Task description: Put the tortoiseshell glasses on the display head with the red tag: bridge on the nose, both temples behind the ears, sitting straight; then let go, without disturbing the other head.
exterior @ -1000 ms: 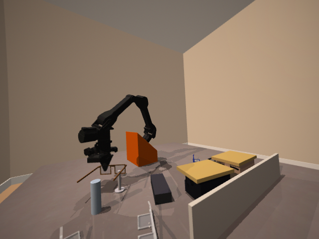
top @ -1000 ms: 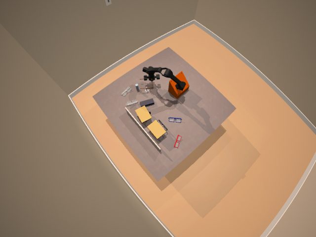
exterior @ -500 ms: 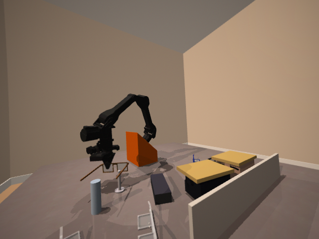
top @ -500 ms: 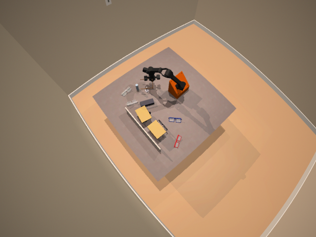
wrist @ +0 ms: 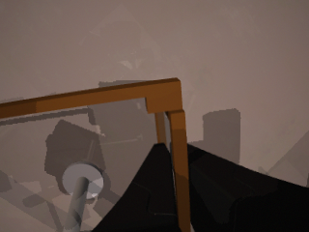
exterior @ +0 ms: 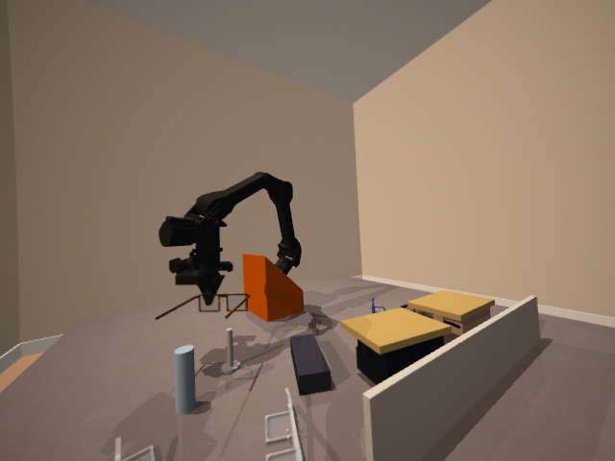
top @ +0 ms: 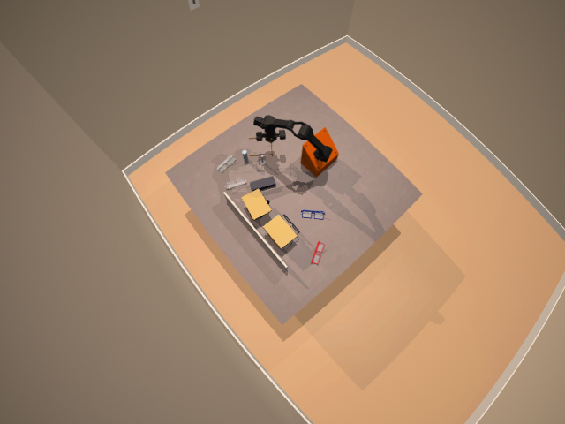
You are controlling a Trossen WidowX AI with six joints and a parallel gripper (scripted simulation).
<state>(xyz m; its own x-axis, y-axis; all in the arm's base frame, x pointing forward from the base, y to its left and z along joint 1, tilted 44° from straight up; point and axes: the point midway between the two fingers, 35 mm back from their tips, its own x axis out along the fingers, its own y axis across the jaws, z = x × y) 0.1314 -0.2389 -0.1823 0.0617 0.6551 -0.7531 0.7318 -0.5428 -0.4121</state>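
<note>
The tortoiseshell glasses [exterior: 237,294] [wrist: 97,94] hang in the air with both temples open. My gripper [exterior: 209,302] [wrist: 167,153] is shut on their frame near one lens, well off the bridge. They are above a thin grey stand [exterior: 230,347] [wrist: 83,180] and away from both heads. A black display head [exterior: 372,359] and a tan display head [exterior: 466,323] stand under yellow boards [top: 256,203] [top: 280,231], which hide most of them. Dark glasses [top: 290,223] are at the tan head. I cannot make out a red tag on either head.
A pale wall [top: 255,232] [exterior: 447,381] runs behind the heads. A dark case [top: 262,184] [exterior: 310,362] lies near the black head. A blue-grey cylinder [top: 245,157] [exterior: 184,379] stands near the stand. Blue glasses [top: 312,211], red glasses [top: 318,253] and two clear pairs lie around.
</note>
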